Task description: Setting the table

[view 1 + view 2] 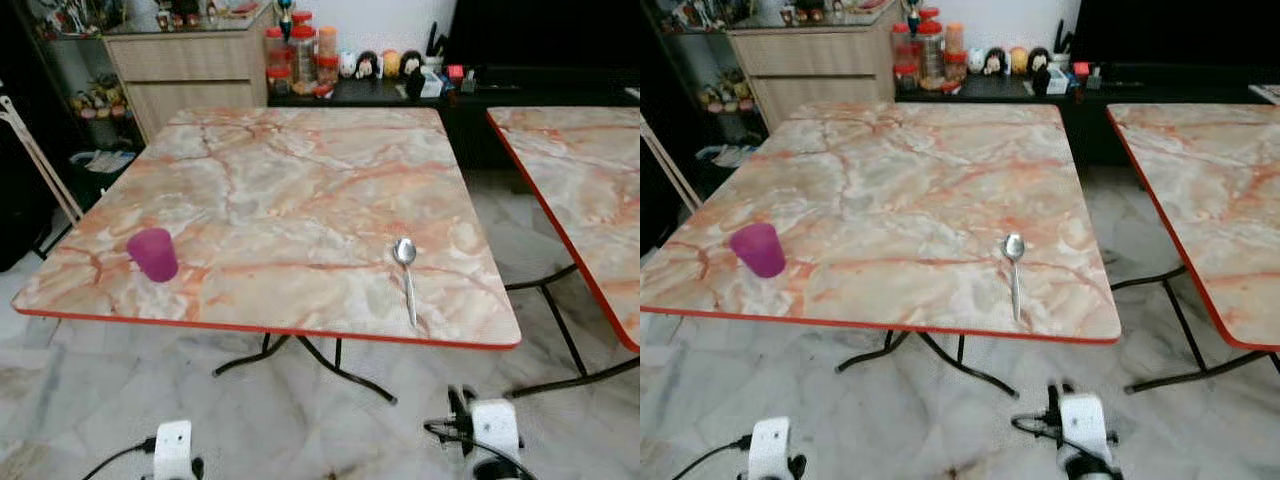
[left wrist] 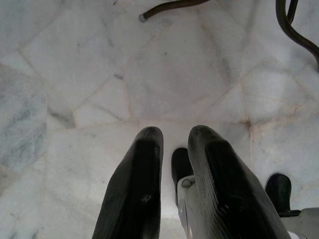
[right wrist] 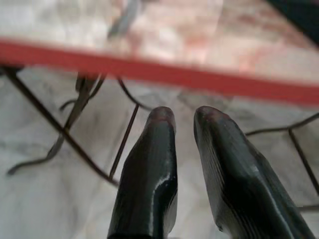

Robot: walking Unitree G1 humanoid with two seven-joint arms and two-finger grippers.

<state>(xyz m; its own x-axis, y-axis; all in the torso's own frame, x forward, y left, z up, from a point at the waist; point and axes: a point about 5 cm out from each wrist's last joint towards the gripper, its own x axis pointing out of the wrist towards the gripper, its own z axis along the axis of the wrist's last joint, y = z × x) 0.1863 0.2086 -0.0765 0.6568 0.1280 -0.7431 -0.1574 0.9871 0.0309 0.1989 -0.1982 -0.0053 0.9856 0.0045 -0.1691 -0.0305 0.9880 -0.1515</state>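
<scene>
Spoon [image 1: 406, 272] lies flat near the tabletop's [image 1: 300, 190] front right corner, bowl away from the robot, handle toward the front edge. Purple cup [image 1: 153, 253] stands upright near the front left corner, well apart from the spoon. Right gripper [image 3: 184, 115] is empty, fingers slightly apart, low, just short of the red front edge. Left gripper [image 2: 174, 137] is empty, fingers slightly apart, over the floor [image 2: 75, 74]. Step: likely approach. Next: raise the right gripper over the edge to the spoon handle.

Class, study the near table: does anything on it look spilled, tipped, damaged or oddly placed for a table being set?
Nothing is spilled or broken. The purple cup stands upright near the table's front left corner, and the spoon lies flat near the front right edge. They sit far apart rather than together as one place setting.
</scene>
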